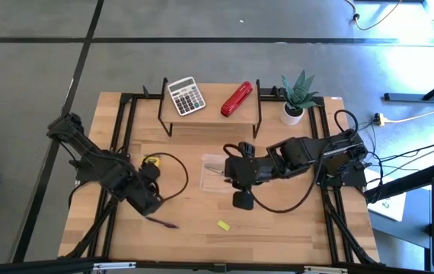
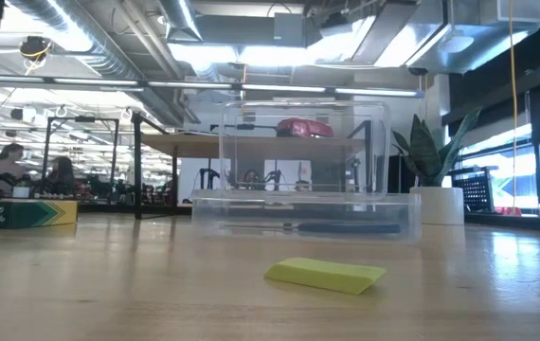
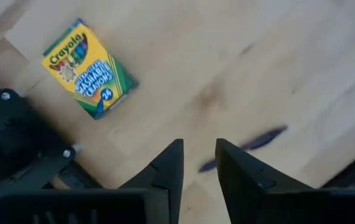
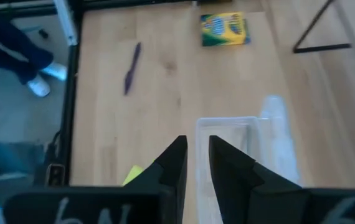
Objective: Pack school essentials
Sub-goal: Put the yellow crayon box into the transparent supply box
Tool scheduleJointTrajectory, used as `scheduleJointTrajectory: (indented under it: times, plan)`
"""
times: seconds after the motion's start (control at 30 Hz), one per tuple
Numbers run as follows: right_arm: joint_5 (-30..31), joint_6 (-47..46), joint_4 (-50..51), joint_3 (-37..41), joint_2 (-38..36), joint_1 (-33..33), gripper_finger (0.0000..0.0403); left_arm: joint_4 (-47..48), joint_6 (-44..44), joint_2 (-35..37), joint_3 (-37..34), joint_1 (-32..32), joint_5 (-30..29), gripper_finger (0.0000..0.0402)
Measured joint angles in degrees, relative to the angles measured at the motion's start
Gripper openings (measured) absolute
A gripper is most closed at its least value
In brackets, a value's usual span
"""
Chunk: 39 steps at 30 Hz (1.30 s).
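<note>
The purple pen (image 1: 164, 223) lies flat on the table near the front edge, just ahead of my left gripper (image 1: 147, 199); it also shows in the left wrist view (image 3: 252, 143). The yellow block (image 1: 223, 224) lies flat near the front centre. The yellow-green crayon box (image 1: 151, 161) lies flat at mid-left. A clear plastic box (image 1: 217, 173) stands at mid-table; a blue thing (image 2: 317, 227) lies inside it, perhaps the scissors. My right gripper (image 1: 241, 199) hovers by the box's near side. Both grippers are slightly open and empty.
A black wire shelf at the back carries a grey calculator (image 1: 186, 96) and a red stapler (image 1: 237, 100). A potted plant (image 1: 296, 97) stands at the back right. A black cable (image 1: 177, 176) loops over the table between the arms. Bare wood lies along the front edge.
</note>
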State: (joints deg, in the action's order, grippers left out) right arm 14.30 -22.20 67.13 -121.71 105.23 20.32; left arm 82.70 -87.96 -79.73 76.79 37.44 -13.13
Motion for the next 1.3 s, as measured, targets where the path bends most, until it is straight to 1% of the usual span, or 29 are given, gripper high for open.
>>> scheduleJointTrajectory:
  times: [0.07,0.17,0.3,0.43,0.53,0.7,0.93,1.3]
  plan:
    - [1.5,-0.7,0.0,0.0,0.0,0.0,0.0069,0.4,-2.1,0.8,0.0,-0.1,-2.2,0.0088]
    - [2.0,-1.2,-0.1,0.2,0.0,-0.4,0.0069,0.6,-6.3,2.0,0.0,-0.1,-5.8,0.0089]
    - [2.1,1.0,-0.3,0.3,0.1,-1.2,0.0069,1.9,-13.4,2.7,0.0,-0.4,-9.5,0.0089]
    - [2.2,3.4,-2.2,0.3,0.1,-2.5,0.0069,5.7,-18.8,2.7,0.0,-2.0,-8.5,0.0089]
    - [2.2,7.5,-3.6,0.3,0.1,-3.1,0.0069,7.5,-22.7,2.8,0.0,-3.7,-8.2,0.0089]
    - [2.2,10.6,-3.7,0.3,0.1,-3.7,0.0069,7.0,-22.9,3.4,0.0,-5.2,-8.2,0.0089]
    - [2.1,10.5,-4.0,0.3,0.1,-3.7,0.0069,7.3,-23.1,3.9,-0.2,-6.4,-8.2,0.0089]
    - [2.1,10.5,-4.2,0.3,0.1,-3.7,0.0069,7.3,-23.4,3.9,-0.2,-6.4,-8.4,0.0089]
